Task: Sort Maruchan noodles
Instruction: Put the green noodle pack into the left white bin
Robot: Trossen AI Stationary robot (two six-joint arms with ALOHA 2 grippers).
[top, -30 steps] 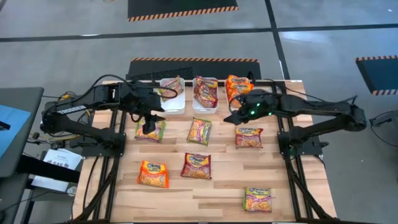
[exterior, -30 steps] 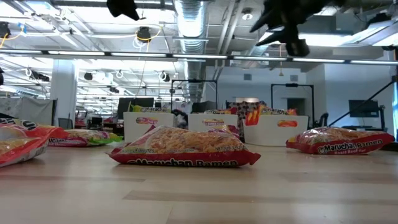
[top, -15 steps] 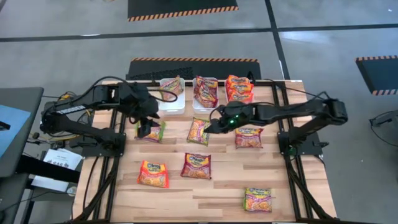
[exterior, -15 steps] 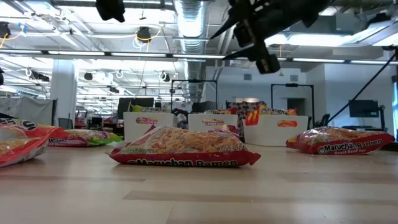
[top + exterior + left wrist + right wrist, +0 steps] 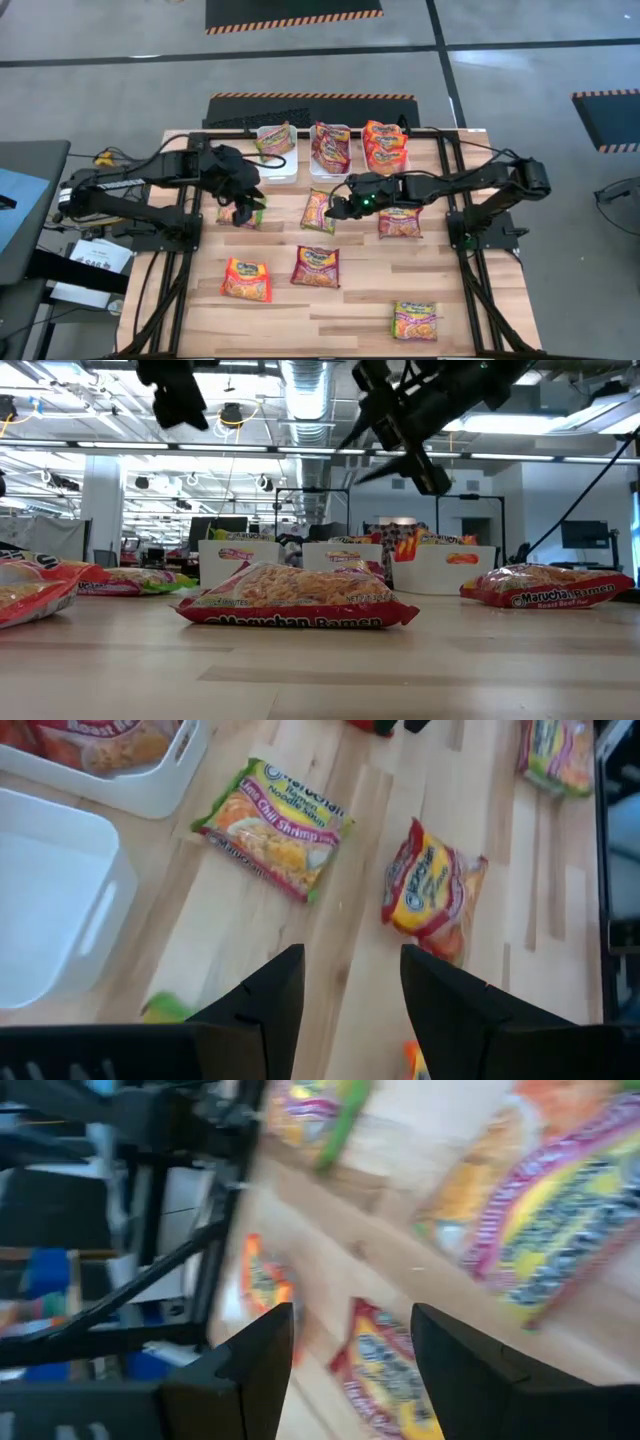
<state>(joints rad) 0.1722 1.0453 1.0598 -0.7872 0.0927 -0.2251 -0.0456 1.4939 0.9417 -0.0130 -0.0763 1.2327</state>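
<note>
So the wooden table (image 5: 350, 300) has three white bins (image 5: 331, 165) lined up along its far edge, each with ramen packets in it: a green-trim one in the left bin, maroon ones in the middle, orange ones stacked in the right. The rest of the Maruchan noodles (image 5: 318, 266) are lying flat and scattered on the table: a green-trim packet (image 5: 246, 214) near the left bin, a lime chili shrimp packet (image 5: 318, 211) in the middle, a maroon one just right of that, then an orange and a maroon one closer to the front, and one more off by the front right corner.

Left gripper (image 5: 243, 208) hangs right above the green-trim packet, fingers (image 5: 268, 1003) spread apart with nothing between them. Right gripper (image 5: 338, 207) is stretched way over toward the middle, just beside the lime chili shrimp packet, fingers (image 5: 246, 1360) also wide apart and empty.
</note>
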